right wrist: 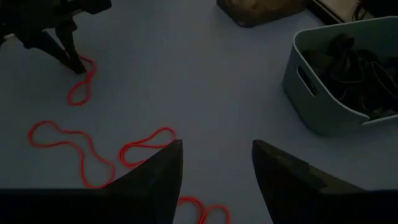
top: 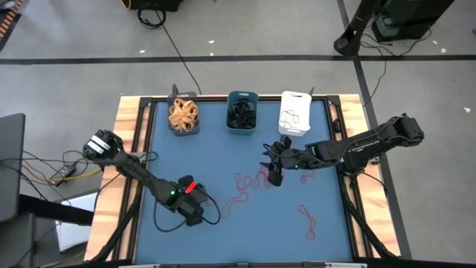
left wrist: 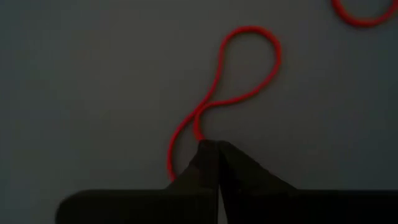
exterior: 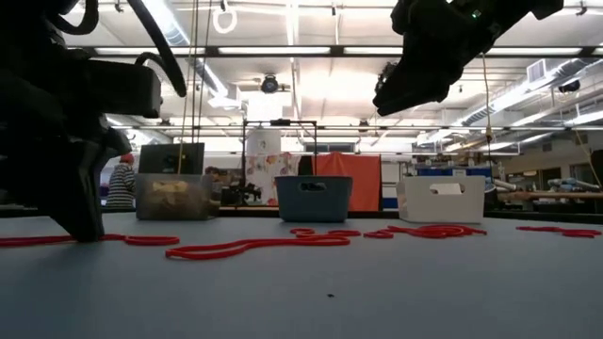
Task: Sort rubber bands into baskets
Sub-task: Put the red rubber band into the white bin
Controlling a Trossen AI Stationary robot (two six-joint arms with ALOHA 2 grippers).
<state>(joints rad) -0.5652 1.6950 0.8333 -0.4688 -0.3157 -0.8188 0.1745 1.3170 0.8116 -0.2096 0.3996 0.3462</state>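
Three baskets stand in a row at the table's far edge: a dark grey one (top: 183, 115) with tan rubber bands, a teal one (top: 242, 112) with black ones, and a white one (top: 294, 113). Red rubber bands lie loose on the blue mat (top: 253, 181) (top: 307, 219). My left gripper (left wrist: 217, 144) stands at the near left with its tips down on the mat, shut on one red band (left wrist: 239, 68). My right gripper (right wrist: 216, 155) hovers open above the middle red bands, nothing between its fingers. My left gripper pinches the red band at its near end (left wrist: 199, 134), between the very tips of its two fingers. The fingers come steeply from above, slanting toward the table's right. The band lies flat on the mat in a slack figure-eight; its other strand runs under one finger (left wrist: 186, 174).
Black cables (top: 212, 216) loop above the mat beside the left gripper. A monitor and wires sit off the table's left edge (top: 15, 164). Bare mat lies between the baskets and the loose bands. A person shows in the room beyond (exterior: 121, 184).
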